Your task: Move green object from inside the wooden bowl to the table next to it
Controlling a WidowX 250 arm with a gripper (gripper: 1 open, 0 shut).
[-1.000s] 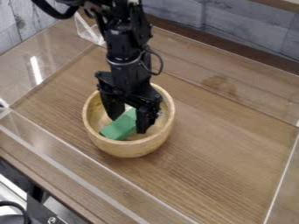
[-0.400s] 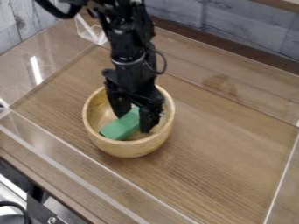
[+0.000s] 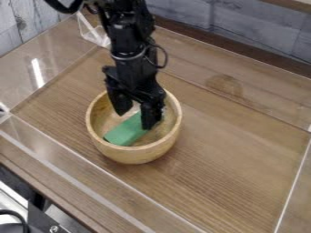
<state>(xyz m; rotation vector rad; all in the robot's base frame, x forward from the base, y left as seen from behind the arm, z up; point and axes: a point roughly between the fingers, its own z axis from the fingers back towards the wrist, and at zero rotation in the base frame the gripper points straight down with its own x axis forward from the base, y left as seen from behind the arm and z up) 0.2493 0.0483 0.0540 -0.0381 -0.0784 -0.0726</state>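
Note:
The wooden bowl sits on the table, left of centre. A bright green object lies inside the bowl, tilted against its near-left inner wall. My black gripper points straight down into the bowl, open, with one finger on the left and the other on the right. The fingers straddle the upper end of the green block. Whether they touch it I cannot tell. The far part of the block is hidden behind the fingers.
Low clear acrylic walls border the tabletop on all sides. The arm rises from the bowl toward the upper left. Bare wood lies to the right of the bowl and in front of it.
The gripper has shifted slightly up and left in the picture, within the bowl, and stays open. The green block has not moved.

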